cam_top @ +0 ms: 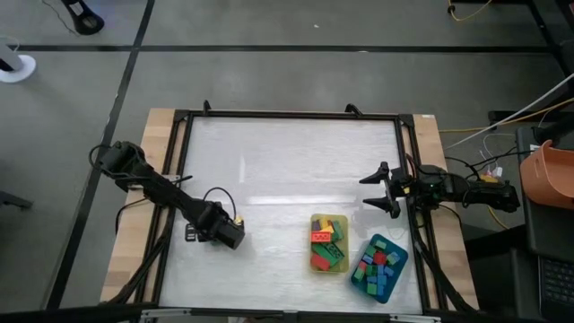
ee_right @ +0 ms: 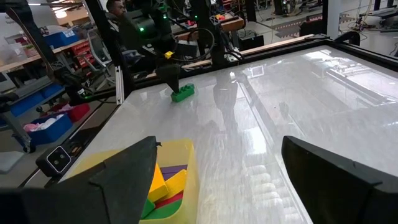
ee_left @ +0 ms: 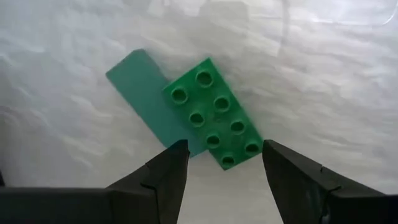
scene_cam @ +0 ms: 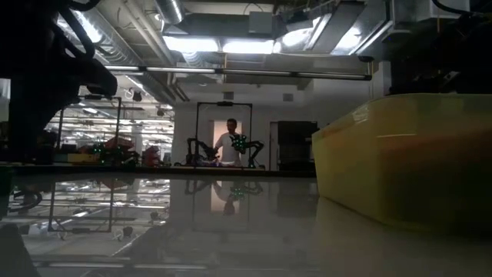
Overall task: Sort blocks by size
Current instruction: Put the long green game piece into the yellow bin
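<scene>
On table: long green block (ee_left: 214, 112) lies loose, last outside the trays.
Left gripper (ee_left: 227, 171): spread, poised over it.
Right gripper (cam_top: 384, 189): wide, idle.
Next: descend, pinch across.

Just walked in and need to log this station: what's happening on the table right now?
The robot is sorting small plastic toy bricks by size. The left gripper hovers open above a long green eight-stud brick lying alone on the white table. Nothing is gripped yet. The right gripper waits open near the table's right edge. Most bricks already sit in the yellow rectangular tray and the teal rectangular tray.
</scene>
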